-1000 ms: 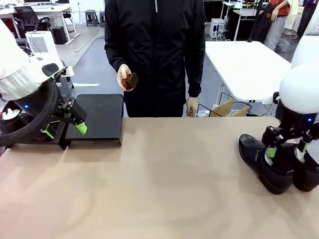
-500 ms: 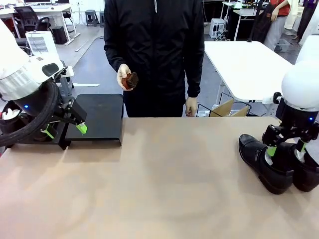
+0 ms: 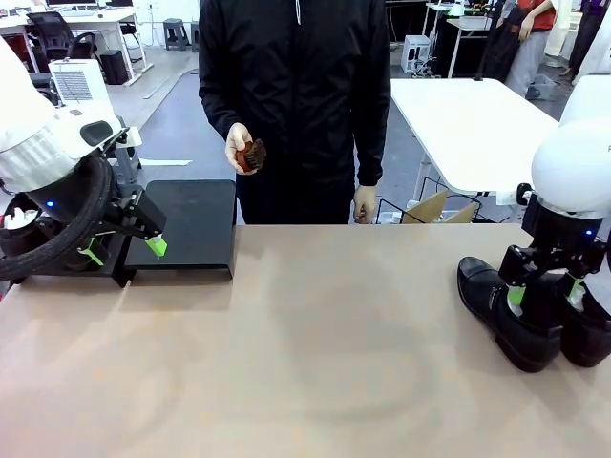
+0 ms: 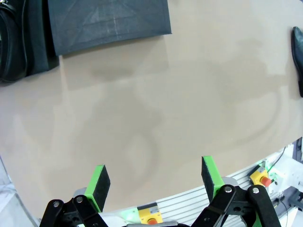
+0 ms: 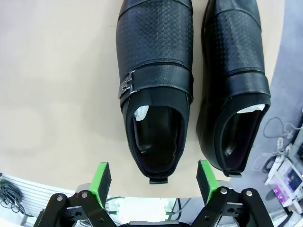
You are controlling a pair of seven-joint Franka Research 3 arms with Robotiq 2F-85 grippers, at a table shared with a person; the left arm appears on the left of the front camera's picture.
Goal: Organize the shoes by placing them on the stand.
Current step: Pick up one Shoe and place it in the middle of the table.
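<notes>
Over at table's right edge, two shoes (image 3: 549, 324) sit side by side. right gripper (image 3: 546, 292) down over buckled shoe (image 5: 155, 80), jaws spread wide, flanking heel, not clamped. left gripper (image 3: 124, 251) also spread, empty, hovering beside stand (image 3: 196, 224) at far left.

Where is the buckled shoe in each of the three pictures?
Front view: lower right, buckled shoe under the right gripper.
Right wrist view: centre, heel toward the bottom edge.
Left wrist view: a shoe tip at the right edge, probably the same.
Shared landmark: the tan table.
</notes>
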